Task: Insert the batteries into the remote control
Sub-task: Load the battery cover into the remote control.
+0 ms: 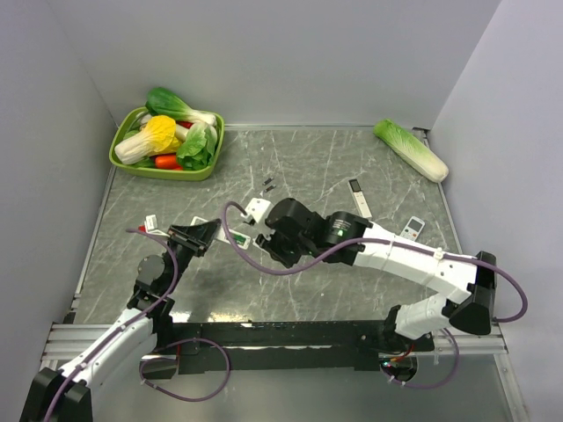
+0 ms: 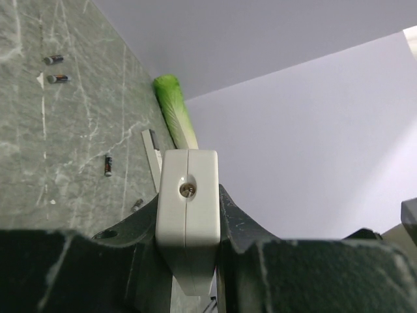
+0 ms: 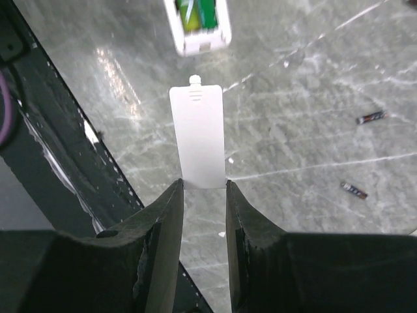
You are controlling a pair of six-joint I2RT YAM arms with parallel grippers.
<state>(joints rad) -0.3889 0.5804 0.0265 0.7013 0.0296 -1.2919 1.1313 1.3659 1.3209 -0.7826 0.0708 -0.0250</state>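
Top external view: we see the grey table (image 1: 352,167) with a basket of vegetables (image 1: 117,151) at its far left corner.
Left tool (image 2: 187,225): pinching the remote control (image 2: 187,189) by its front and back faces, near one end.
Right tool (image 3: 203,189): pinching a flat white cover (image 3: 197,134) by its short edge.
Recess (image 3: 195,16): open, facing up, green inside; lining or batteries, we cannot tell.
Cover and remote: apart, tab toward the recess.
Loose cells (image 3: 371,118): dark, on the table, well apart from the remote.

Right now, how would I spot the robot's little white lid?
Over the middle of the grey marble table, find the right gripper. Between its fingers is a thin flat white lid with a small tab; the remote beyond is thicker, showing green inside.
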